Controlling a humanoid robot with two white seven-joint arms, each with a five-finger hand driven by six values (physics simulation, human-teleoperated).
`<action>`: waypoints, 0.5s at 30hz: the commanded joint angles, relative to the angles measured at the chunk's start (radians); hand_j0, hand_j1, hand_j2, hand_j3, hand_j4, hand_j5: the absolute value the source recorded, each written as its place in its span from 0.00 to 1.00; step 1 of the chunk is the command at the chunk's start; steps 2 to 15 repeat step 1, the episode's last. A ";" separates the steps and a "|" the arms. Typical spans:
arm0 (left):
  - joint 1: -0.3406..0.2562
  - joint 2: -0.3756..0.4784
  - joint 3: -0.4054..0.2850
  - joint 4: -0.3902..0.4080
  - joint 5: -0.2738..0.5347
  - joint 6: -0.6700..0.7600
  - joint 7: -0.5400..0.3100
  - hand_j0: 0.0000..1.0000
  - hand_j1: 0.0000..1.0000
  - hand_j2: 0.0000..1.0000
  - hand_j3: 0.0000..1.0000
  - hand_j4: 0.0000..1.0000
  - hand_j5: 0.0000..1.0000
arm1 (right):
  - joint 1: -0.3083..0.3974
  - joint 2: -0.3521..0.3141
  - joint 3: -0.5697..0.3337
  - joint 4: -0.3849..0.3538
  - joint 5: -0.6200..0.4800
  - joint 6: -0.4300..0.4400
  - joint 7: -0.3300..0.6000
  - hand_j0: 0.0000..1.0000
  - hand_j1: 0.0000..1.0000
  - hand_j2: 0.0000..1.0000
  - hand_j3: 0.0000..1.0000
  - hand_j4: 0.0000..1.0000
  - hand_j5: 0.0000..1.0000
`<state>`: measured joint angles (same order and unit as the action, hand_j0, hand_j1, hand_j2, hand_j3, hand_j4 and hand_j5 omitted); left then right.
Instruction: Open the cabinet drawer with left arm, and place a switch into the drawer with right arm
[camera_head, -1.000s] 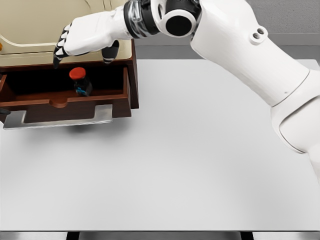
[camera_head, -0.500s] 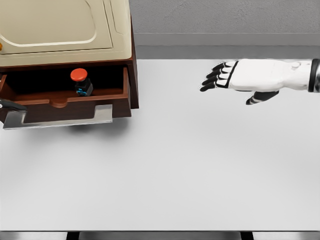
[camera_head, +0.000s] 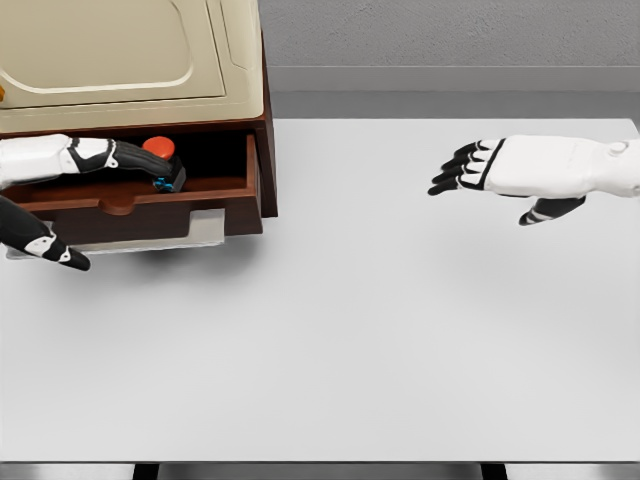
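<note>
Two hands clear: right hand (camera_head: 530, 178) spread, empty over table (camera_head: 400, 320), left hand (camera_head: 60, 190) open at drawer (camera_head: 215, 190) w/ switch (camera_head: 160, 160) inside — risk: finger knocks it.

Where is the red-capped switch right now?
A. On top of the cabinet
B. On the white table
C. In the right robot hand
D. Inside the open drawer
D: the switch sits inside the open drawer of the cabinet, while the right robot hand hangs over the table with fingers spread, holding nothing.
</note>
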<state>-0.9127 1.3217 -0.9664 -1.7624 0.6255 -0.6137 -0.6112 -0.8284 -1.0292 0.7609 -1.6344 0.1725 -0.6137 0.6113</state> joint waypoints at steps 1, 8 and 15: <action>0.000 -0.010 0.001 0.000 0.008 0.003 0.000 1.00 1.00 1.00 1.00 1.00 1.00 | 0.000 -0.003 -0.002 0.001 -0.004 0.003 0.000 1.00 1.00 1.00 1.00 1.00 1.00; 0.000 -0.010 0.001 0.000 0.008 0.003 0.000 1.00 1.00 1.00 1.00 1.00 1.00 | 0.000 -0.003 -0.002 0.001 -0.004 0.003 0.000 1.00 1.00 1.00 1.00 1.00 1.00; 0.000 -0.010 0.001 0.000 0.008 0.003 0.000 1.00 1.00 1.00 1.00 1.00 1.00 | 0.000 -0.003 -0.002 0.001 -0.004 0.003 0.000 1.00 1.00 1.00 1.00 1.00 1.00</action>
